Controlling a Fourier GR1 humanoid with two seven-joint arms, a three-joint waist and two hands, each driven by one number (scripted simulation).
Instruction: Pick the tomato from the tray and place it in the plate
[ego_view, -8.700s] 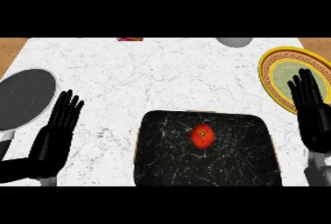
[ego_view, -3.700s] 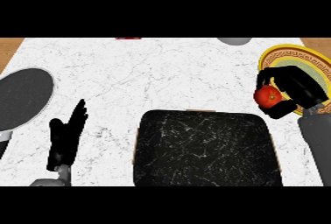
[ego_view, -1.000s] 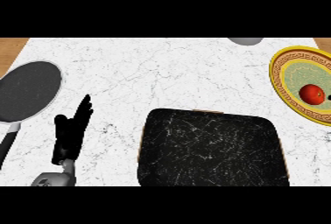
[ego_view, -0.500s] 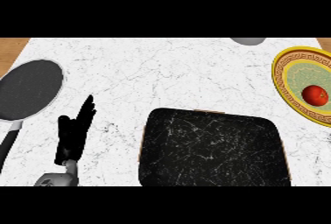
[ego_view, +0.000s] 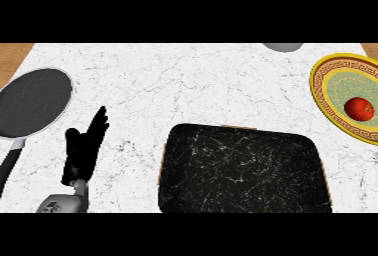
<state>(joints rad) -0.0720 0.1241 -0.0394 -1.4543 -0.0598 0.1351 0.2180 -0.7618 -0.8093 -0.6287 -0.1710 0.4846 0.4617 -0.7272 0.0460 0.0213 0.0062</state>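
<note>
Head view: the tomato (ego_view: 359, 108) lies inside the yellow-rimmed plate (ego_view: 323, 82) at the right edge of the white marble counter (ego_view: 184, 85), well apart from the black marbled tray (ego_view: 244, 172) at lower centre. The left hand (ego_view: 83, 150) rests low at the left, between the dark frying pan (ego_view: 33, 102) and the tray. Its fingers are straight, pointing up the counter, and hold nothing.

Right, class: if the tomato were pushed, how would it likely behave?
The tomato looks round, so it would probably roll. The raised rim of the plate would likely stop it. Its smooth-looking skin may be slippery.
</note>
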